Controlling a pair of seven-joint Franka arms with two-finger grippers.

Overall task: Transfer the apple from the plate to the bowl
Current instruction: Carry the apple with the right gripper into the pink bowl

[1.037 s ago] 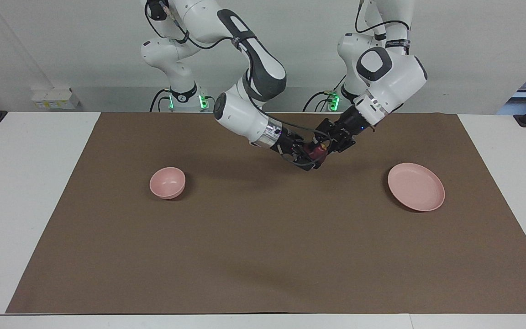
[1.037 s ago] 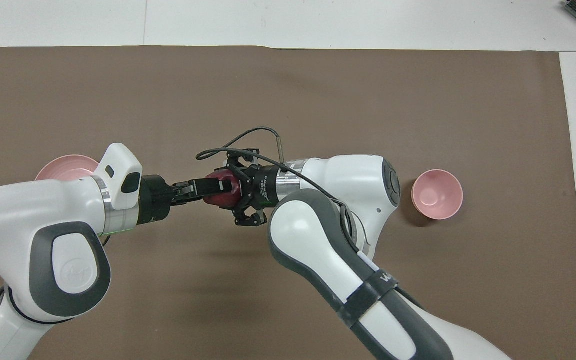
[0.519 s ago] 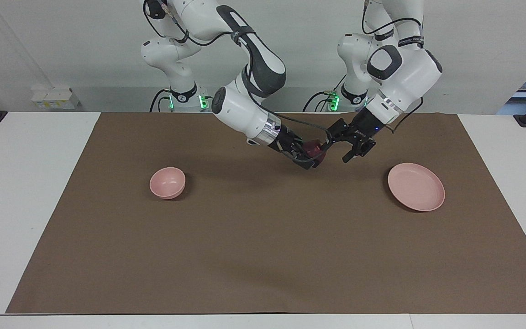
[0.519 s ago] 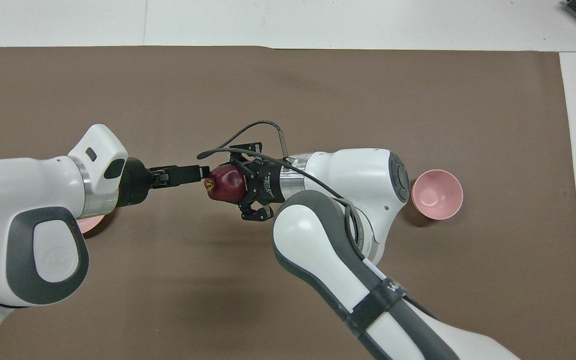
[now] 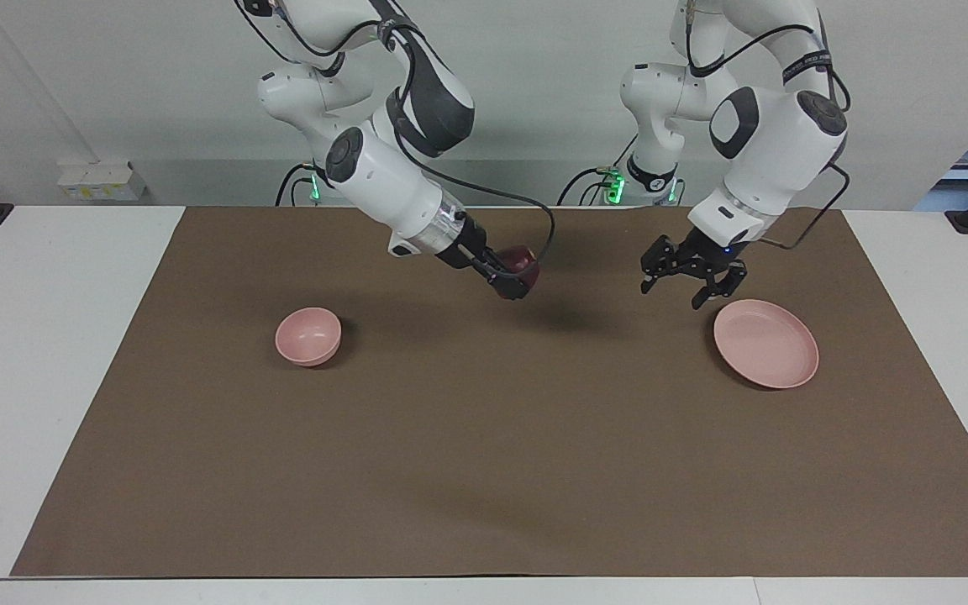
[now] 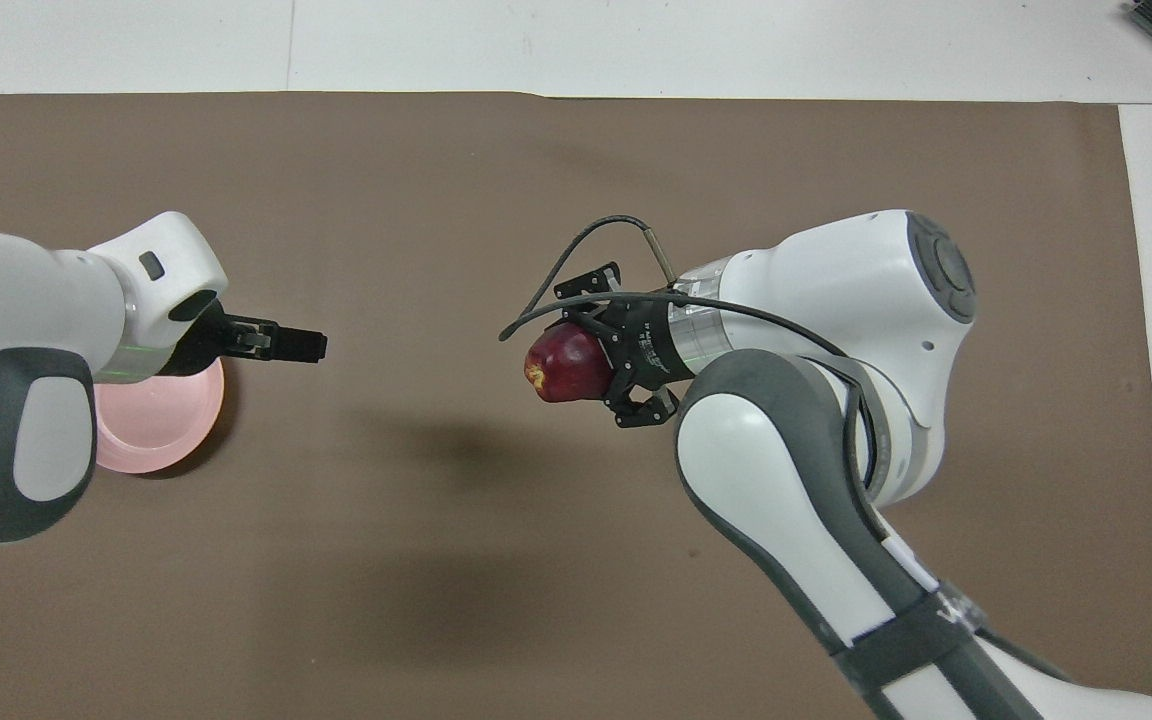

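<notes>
Apple (image 5: 521, 260) now over brown mat (image 5: 484, 470)

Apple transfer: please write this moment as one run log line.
right gripper: holds dark red apple over mat | left gripper: open, empty, by flat pink plate | small pink bowl: empty

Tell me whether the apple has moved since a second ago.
Yes. Held by the right gripper, the apple has shifted toward the bowl, away from the plate.

dark red apple (image 5: 523, 260), pale pink plate (image 5: 765, 343)
</notes>
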